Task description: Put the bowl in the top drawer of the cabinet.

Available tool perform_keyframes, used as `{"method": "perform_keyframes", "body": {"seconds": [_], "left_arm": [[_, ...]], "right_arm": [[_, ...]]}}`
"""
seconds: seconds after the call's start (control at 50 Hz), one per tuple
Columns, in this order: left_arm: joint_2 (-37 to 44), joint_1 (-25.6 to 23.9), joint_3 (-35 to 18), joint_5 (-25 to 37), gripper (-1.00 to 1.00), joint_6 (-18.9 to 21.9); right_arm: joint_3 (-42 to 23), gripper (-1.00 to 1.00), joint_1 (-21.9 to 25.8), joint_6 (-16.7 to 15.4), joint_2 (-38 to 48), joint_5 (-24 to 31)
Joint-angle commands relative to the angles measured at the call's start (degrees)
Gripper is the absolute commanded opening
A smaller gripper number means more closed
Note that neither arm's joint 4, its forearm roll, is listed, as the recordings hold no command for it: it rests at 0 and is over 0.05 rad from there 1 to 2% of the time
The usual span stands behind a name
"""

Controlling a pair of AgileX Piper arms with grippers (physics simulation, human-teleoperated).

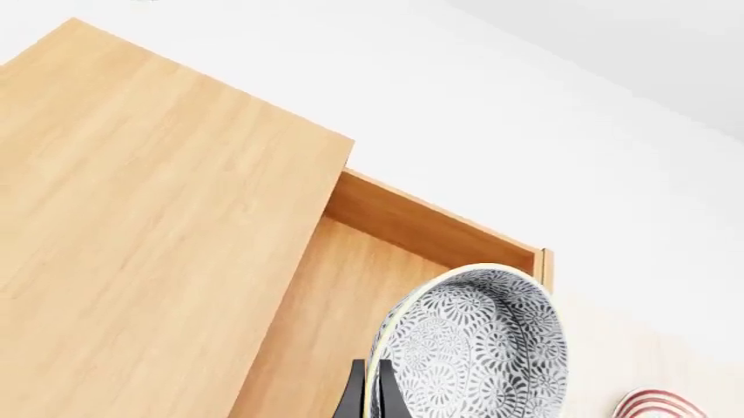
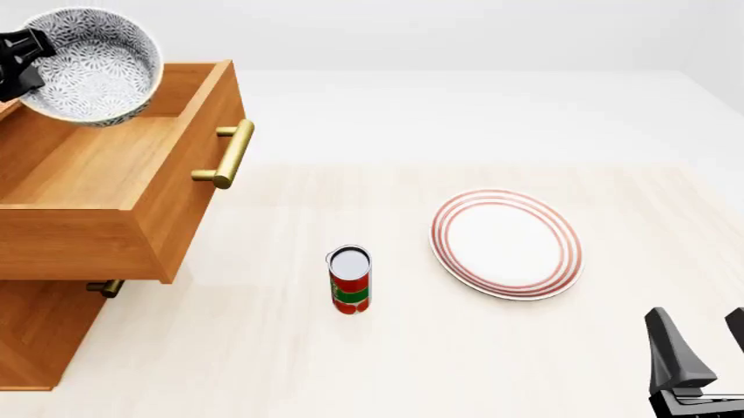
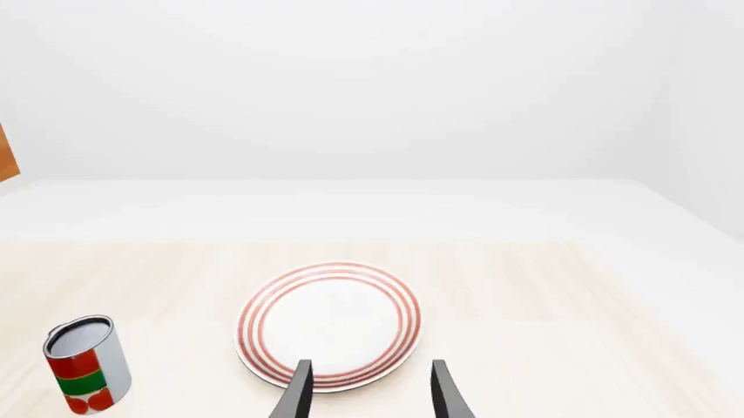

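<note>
1. Upper left of the front view: the left end effector [image 2: 26,63] grips the rim of the flower-patterned bowl [image 2: 91,65], holding it tilted above the open top drawer [image 2: 111,187] of the wooden cabinet [image 2: 35,335].
2. Lower right: the right end effector [image 2: 700,335] hovers over the pale surface [image 2: 279,357], its fingers spread and empty.
3. Centre frame: a red-ringed plate [image 2: 507,244] lies flat, with a red and green can [image 2: 350,279] standing upright to its left.

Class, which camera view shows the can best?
The front view: the can stands whole, beside the plate. The right wrist view also shows it, near the frame edge. The left wrist view misses it.
</note>
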Motion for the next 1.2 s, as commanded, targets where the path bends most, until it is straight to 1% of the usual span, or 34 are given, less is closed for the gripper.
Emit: {"method": "perform_keyframes", "body": {"seconds": [0.02, 0.42, 0.56, 1.2], "left_arm": [[0.01, 0.80, -0.68, 1.00, -1.00, 2.08], [2.05, 0.46, -0.27, 0.30, -1.00, 3.62], [2.12, 0.45, 0.88, -0.35, -1.00, 3.99], [2.71, 0.69, 3.32, -1.74, -1.00, 4.50]], "right_arm": [[0.00, 1.00, 0.00, -0.01, 0.01, 0.00], [0.00, 1.00, 0.00, 0.00, 0.01, 0.00], [0.00, 1.00, 0.01, -0.01, 0.00, 0.00], [0.00, 1.00, 0.01, 0.00, 0.00, 0.00]]}}
